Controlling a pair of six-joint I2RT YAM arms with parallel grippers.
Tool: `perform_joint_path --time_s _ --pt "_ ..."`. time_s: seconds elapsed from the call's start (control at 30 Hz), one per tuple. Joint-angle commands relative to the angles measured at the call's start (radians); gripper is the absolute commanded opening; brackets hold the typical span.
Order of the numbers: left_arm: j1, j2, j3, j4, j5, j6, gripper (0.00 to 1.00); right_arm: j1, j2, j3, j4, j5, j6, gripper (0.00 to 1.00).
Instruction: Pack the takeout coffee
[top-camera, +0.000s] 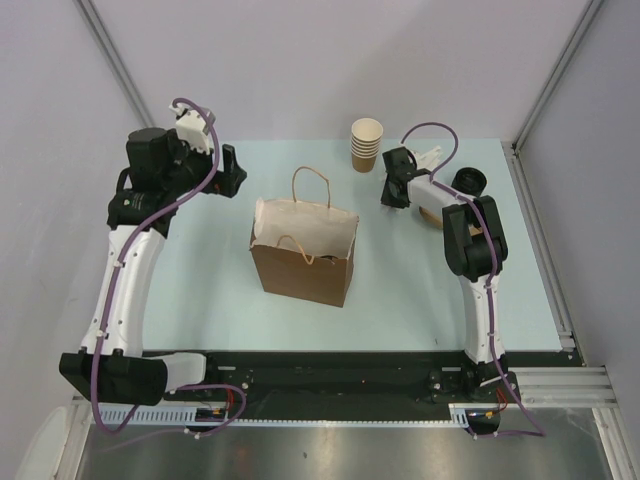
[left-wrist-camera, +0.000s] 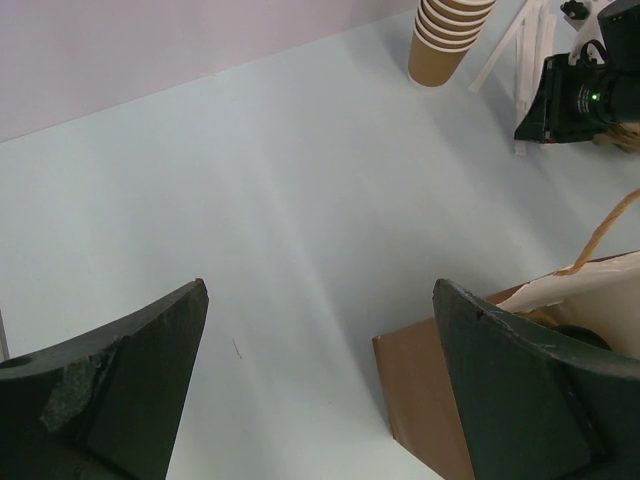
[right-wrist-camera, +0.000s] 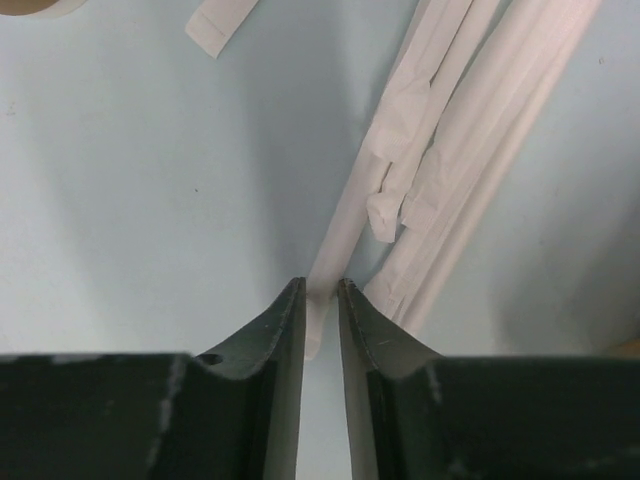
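The takeout coffee (left-wrist-camera: 582, 334) appeared to sit inside the brown paper bag (top-camera: 300, 272). Only a dark rounded edge, like its black lid, showed within the bag's mouth in the left wrist view, and the top view did not show it clearly. The bag stood upright near the middle of the table (top-camera: 410, 295), its handles up.

The left gripper (left-wrist-camera: 320, 285) hung by the bag's left rear corner with its fingers spread wide, holding nothing. In its own view the dark edge lay just beside its right finger (left-wrist-camera: 520, 380), behind the bag's white inner lip.

The right gripper (right-wrist-camera: 320, 290) was well apart from the coffee, off to the bag's right and pointing down at the table. Its fingers were drawn almost together, pinching the end of a wrapped straw (right-wrist-camera: 335, 250). The other wrapped straws (right-wrist-camera: 500, 130) lay flat just beside it.

A stack of lidless cups (top-camera: 366, 145) stood at the back of the table, near the right gripper and beyond the bag.
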Motion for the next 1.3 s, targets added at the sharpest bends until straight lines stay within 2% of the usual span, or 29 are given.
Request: perform_joint_path --time_s 0.0,0.2,0.23,0.67,1.0,1.27 --pt "0.009 -0.035 -0.007 0.006 -0.001 0.016 1.00 0.001 0.011 0.020 -0.016 0.004 0.045 0.21" --pt "0.009 -0.034 -0.007 0.009 0.005 0.015 1.00 0.001 -0.015 0.036 -0.041 -0.025 0.096 0.05" --pt "0.009 -0.034 -0.006 0.009 0.008 0.015 1.00 0.002 -0.019 0.039 -0.044 -0.028 0.100 0.00" --pt "0.009 -0.022 0.010 0.018 0.030 0.008 0.99 -0.018 -0.160 0.020 -0.076 -0.063 0.189 0.00" --pt "0.009 -0.025 0.007 0.023 0.039 0.015 0.99 -0.048 -0.203 0.042 -0.053 -0.048 0.150 0.00" --pt "0.009 -0.028 0.011 0.026 0.046 0.019 0.99 -0.058 -0.321 0.008 0.025 -0.092 0.056 0.00"
